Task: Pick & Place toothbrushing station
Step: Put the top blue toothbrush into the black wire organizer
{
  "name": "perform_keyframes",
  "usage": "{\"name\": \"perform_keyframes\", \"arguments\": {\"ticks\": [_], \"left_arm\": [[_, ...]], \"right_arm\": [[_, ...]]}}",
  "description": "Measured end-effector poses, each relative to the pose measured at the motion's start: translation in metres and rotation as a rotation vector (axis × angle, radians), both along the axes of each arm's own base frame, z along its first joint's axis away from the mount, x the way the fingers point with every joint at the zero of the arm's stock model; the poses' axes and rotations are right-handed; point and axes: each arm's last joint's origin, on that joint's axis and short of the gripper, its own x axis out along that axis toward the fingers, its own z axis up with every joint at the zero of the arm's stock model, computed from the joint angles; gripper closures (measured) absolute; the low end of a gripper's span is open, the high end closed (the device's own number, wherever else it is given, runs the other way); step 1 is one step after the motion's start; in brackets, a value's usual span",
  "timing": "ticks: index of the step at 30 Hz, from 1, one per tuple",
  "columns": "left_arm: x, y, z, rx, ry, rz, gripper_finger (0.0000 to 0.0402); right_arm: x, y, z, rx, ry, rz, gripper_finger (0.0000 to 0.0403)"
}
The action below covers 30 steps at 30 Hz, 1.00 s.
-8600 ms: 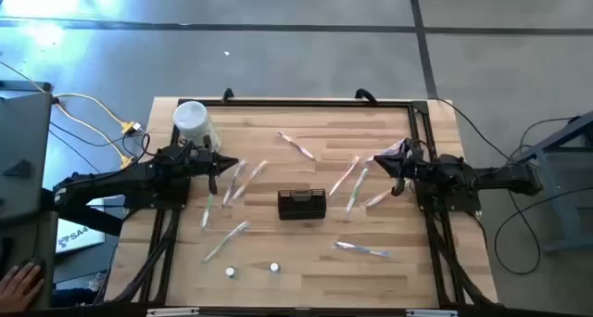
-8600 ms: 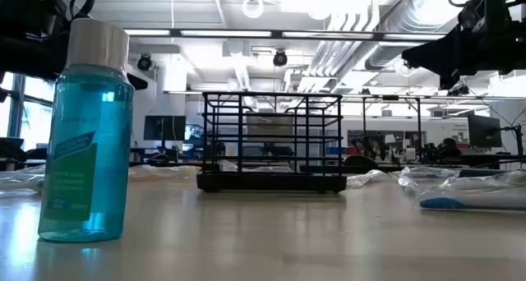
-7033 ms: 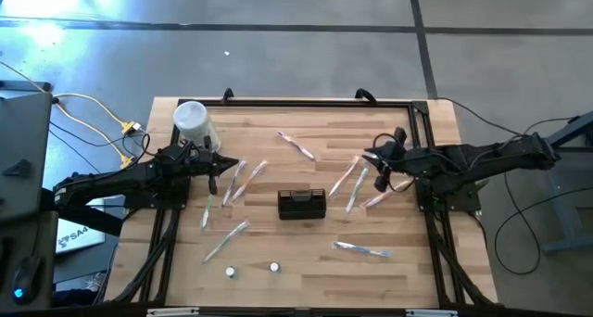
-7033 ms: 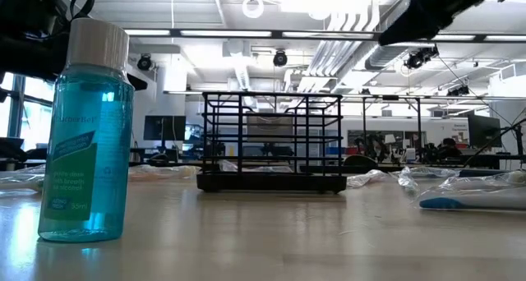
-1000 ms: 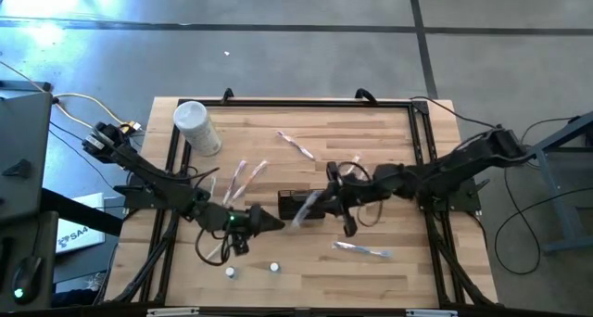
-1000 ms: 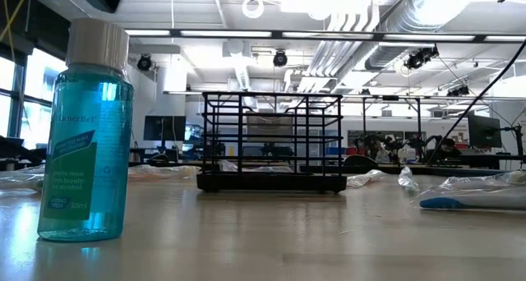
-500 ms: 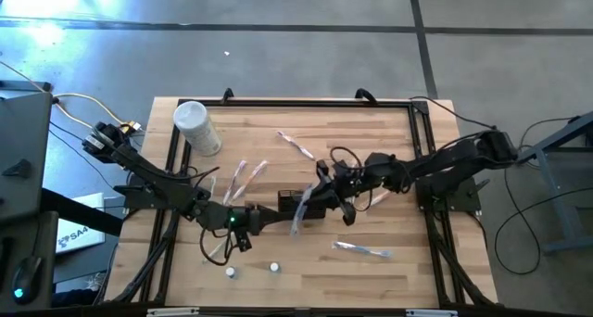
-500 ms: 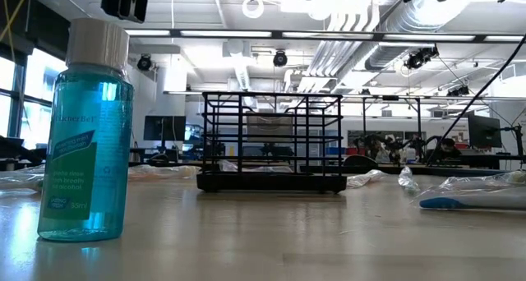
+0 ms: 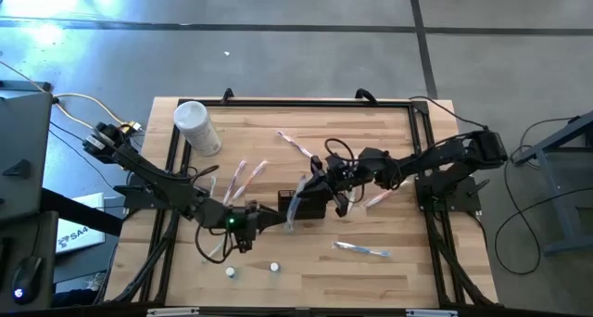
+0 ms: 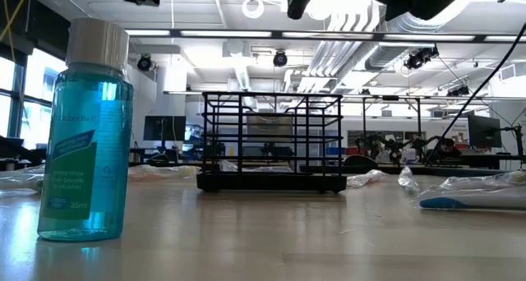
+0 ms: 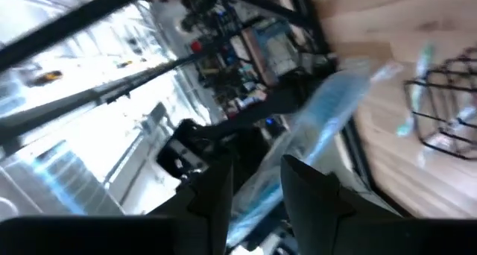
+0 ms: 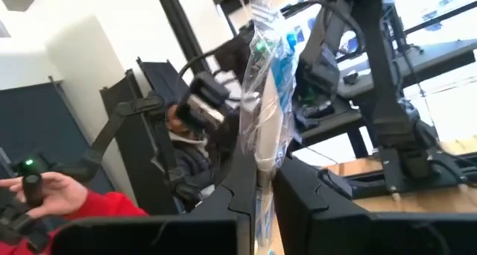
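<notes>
Black wire holder (image 9: pixel 303 204) sits mid-table. Right gripper (image 9: pixel 311 182) just above it, pinching a wrapped toothbrush (image 12: pixel 268 83) — left gripper (image 9: pixel 276 217) beside it, part open, reaching for the same wrapped brush.

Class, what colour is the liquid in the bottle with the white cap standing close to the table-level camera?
Blue-green, almost turquoise. The bottle shows best in the low view.

my fingers (image 12: pixel 242 203): closed on the wrapped toothbrush (image 12: pixel 268 98)
toothbrush: upright, in clear plastic
beside the toothbrush: dark arm (image 12: pixel 373 68); a person's hand (image 12: pixel 52 194), red sleeve
</notes>
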Motion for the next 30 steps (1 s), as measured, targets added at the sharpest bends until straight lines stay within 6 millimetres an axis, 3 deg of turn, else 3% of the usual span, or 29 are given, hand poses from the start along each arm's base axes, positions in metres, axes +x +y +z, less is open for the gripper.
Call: {"name": "perform_keyframes", "arguments": {"ticks": [11,16,21,30], "left_arm": [[0.011,0.02,-0.003,0.012,0.022,0.03,0.0291],[0.019,0.021,-0.01,0.034,0.039,-0.061,0.0291],[0.027,0.022,-0.018,0.193,0.037,-0.064,0.0291],[0.027,0.02,-0.016,0.171,0.009,-0.092,0.0291]], "right_arm": [[-0.001,0.0,0.001,0.008,-0.001,0.04,0.0382],[0.0,0.0,0.0,0.008,0.006,0.038,0.0382],[0.0,-0.001,-0.001,0.003,0.018,0.019,0.0382],[0.0,-0.002,0.0,-0.003,0.009,0.013,0.0382]]}}
